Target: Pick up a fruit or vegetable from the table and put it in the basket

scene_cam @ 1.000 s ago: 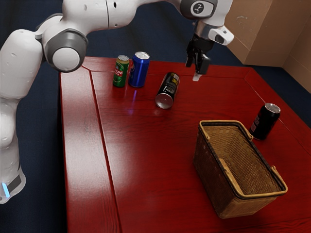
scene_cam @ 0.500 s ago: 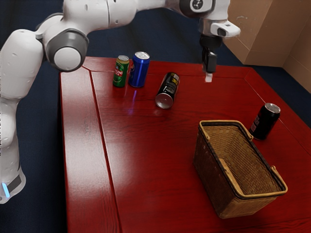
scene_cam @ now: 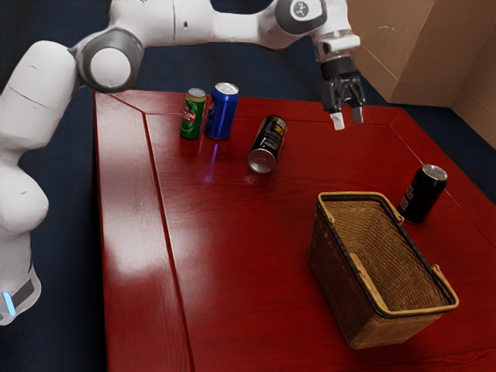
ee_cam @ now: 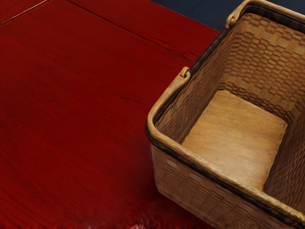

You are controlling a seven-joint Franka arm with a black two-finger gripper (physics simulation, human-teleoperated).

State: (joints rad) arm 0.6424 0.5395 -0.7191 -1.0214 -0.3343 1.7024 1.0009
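Basket (scene_cam: 328,279) nearest, hand (scene_cam: 348,118) raised

It stands on the red tabletop (scene_cam: 240,271) — black can (scene_cam: 422,195) nearby. Farther, a dark can (scene_cam: 269,142) lies sideways, then blue can (scene_cam: 222,114) beside green can (scene_cam: 192,115) — the hand's fingers (scene_cam: 357,115) hang apart.

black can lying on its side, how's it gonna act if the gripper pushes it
The black can would likely roll if pushed sideways, as its round wall rests on the flat table. Its metal end suggests a fairly stiff body. The glossy surface might be slippery; whether it is full can't be seen.
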